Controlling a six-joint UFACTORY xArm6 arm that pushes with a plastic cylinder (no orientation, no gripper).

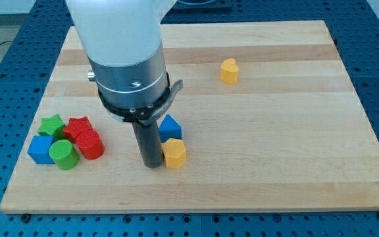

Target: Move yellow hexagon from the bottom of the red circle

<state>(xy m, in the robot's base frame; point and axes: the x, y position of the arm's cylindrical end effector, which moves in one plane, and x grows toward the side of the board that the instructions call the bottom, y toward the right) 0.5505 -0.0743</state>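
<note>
Resting on the wooden board (275,164), my tip (153,164) stands just at the view's left of the yellow hexagon (174,153), touching it or nearly so; the rod has no jaws and holds nothing. The big white and grey arm body (120,52) rises above the rod and covers the board's upper left part. Directly above the hexagon, toward the view's top, sits the blue triangular block (170,127), its left side partly hidden behind the rod and touching or nearly touching the hexagon. Well apart at the view's left lies a tight cluster: the red cylinder (90,145), the red star (77,127) behind it, the green star (52,124), the green cylinder (64,155) and the blue cube (41,149). The yellow hexagon lies clear of the red cylinder, at its right and slightly lower. Alone near the view's top right stands a second yellow block (228,70), its shape unclear.
</note>
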